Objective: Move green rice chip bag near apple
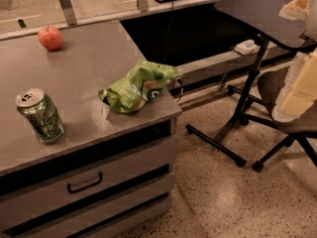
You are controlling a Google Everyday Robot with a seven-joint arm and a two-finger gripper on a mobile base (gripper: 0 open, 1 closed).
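The robot's arm (311, 29) shows only at the far R edge, pale & cream, w/ most of it cut off. It comes down from the top R corner. The gripper (298, 92) hangs lower on that same side, blocky, tipped down & a bit to the left.

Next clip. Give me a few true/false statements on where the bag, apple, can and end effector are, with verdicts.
1. The green rice chip bag lies at the right front corner of the counter. True.
2. The apple touches the bag. False: it sits apart, far back on the left.
3. The soda can stands upright on the counter. True.
4. The end effector holds the bag. False: it is at the view's right edge, off the counter, by the chair.
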